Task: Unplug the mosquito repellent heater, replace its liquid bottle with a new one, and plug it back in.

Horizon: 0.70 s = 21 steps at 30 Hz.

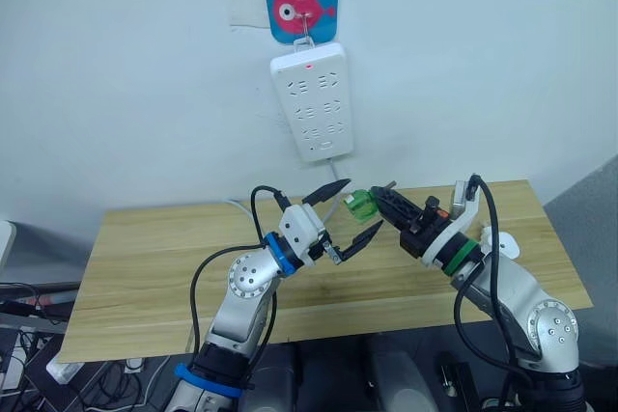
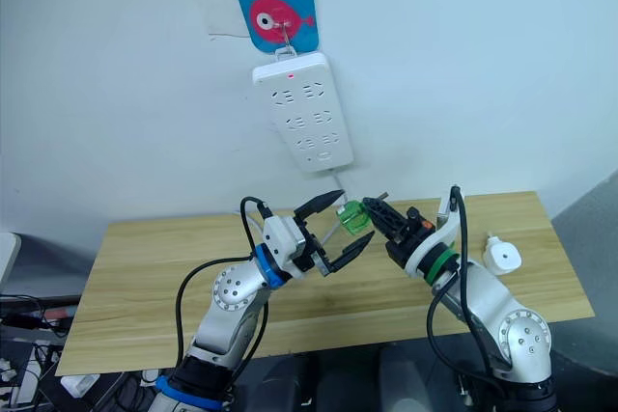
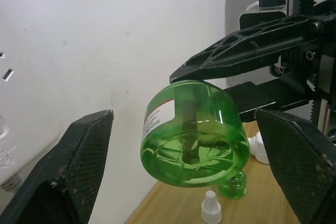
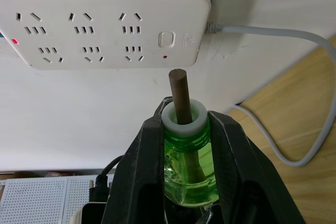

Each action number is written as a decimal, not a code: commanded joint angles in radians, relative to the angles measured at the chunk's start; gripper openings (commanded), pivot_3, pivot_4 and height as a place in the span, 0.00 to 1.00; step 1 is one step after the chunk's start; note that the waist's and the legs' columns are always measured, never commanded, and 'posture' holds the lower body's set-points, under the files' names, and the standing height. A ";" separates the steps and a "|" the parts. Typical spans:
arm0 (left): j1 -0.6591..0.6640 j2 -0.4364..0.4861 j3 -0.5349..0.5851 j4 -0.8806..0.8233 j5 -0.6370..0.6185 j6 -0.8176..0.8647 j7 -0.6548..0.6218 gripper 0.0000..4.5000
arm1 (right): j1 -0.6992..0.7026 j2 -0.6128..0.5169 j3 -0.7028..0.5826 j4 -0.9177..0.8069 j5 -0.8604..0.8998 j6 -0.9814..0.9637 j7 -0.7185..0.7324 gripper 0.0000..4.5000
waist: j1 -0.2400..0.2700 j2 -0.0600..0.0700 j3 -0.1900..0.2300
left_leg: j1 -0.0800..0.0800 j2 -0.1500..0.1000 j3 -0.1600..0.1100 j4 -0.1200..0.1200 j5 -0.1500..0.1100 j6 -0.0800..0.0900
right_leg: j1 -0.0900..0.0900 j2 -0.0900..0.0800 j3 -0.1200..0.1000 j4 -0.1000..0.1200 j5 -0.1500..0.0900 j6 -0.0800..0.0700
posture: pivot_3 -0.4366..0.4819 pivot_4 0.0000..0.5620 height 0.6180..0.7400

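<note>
The right tool (image 1: pixel 379 202) clamps a translucent green liquid bottle (image 1: pixel 361 206) above the wooden desk (image 1: pixel 145 258). The left tool (image 1: pixel 350 211) gapes wide around the bottle, not touching it.

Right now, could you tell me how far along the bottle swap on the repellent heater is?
Done: the heater is unplugged and lies on the table; the power strip's sockets are bare. In hand: the right end effector grips a green bottle with its wick exposed, between the open fingers of the left end effector. Left: fit a bottle into the heater and plug it back in.
</note>
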 commanded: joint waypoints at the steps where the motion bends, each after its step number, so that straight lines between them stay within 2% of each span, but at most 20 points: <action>1: -0.010 -0.006 -0.011 -0.009 -0.002 -0.024 -0.001 1.00 | -0.002 -0.008 0.001 -0.046 0.029 -0.013 0.008 0.18 | 0.000 0.000 0.000 | 0.000 0.000 0.000 0.000 0.000 0.000 | 0.000 0.000 0.000 0.000 0.000 0.000 | 0.32 0.44 1.00; 2: -0.010 -0.007 -0.012 -0.008 -0.005 -0.026 -0.003 1.00 | -0.002 -0.008 0.002 -0.047 0.030 -0.015 0.008 0.18 | 0.000 0.000 0.000 | 0.000 0.000 0.000 0.000 0.000 0.000 | 0.000 0.000 0.000 0.000 0.000 0.000 | 0.32 0.44 1.00; 9: -0.008 -0.015 -0.010 -0.011 -0.015 -0.033 -0.004 0.52 | 0.003 -0.006 0.014 -0.056 0.033 -0.025 0.010 0.18 | 0.000 0.000 0.000 | 0.000 0.000 0.000 0.000 0.000 0.000 | 0.000 0.000 0.000 0.000 0.000 0.000 | 0.31 0.43 1.00; 10: -0.010 -0.015 -0.010 -0.010 -0.014 -0.035 -0.004 0.50 | 0.005 -0.007 0.015 -0.057 0.032 -0.025 0.012 0.18 | 0.000 0.000 0.000 | 0.000 0.000 0.000 0.000 0.000 0.000 | 0.000 0.000 0.000 0.000 0.000 0.000 | 0.31 0.43 1.00; 21: -0.040 -0.018 -0.010 0.015 0.005 -0.039 0.004 0.50 | 0.002 -0.013 0.019 -0.034 0.017 -0.026 0.024 0.18 | 0.000 0.000 0.000 | 0.000 0.000 0.000 0.000 0.000 0.000 | 0.000 0.000 0.000 0.000 0.000 0.000 | 0.32 0.44 1.00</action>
